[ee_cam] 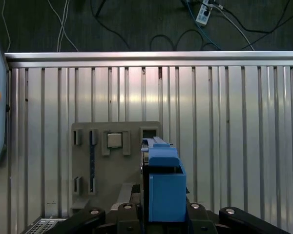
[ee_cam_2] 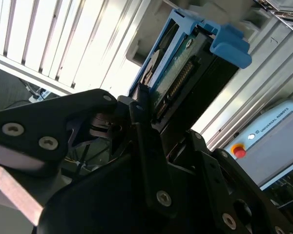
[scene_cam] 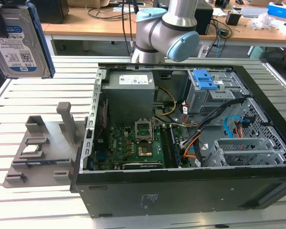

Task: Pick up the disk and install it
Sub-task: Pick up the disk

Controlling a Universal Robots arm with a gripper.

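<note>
**Disk lifted clear, installation outstanding**

The claw (ee_cam_2: 149, 111) is pinching the disk (scene_cam: 20, 44), with its fingers (ee_cam_2: 139, 105) pressing against the blue-framed drive in the second wrist view. The disk is hanging in the air at the exterior view's upper left, above the slatted counter (scene_cam: 38, 212) and well apart from the open computer case (scene_cam: 181, 193). The grey fixture (scene_cam: 43, 157) beside the case is carrying the processor chip (scene_cam: 32, 149). The pick-up is judged complete. The disk is not yet sitting in the drive cage (scene_cam: 205, 98), so installation is remaining.
</note>
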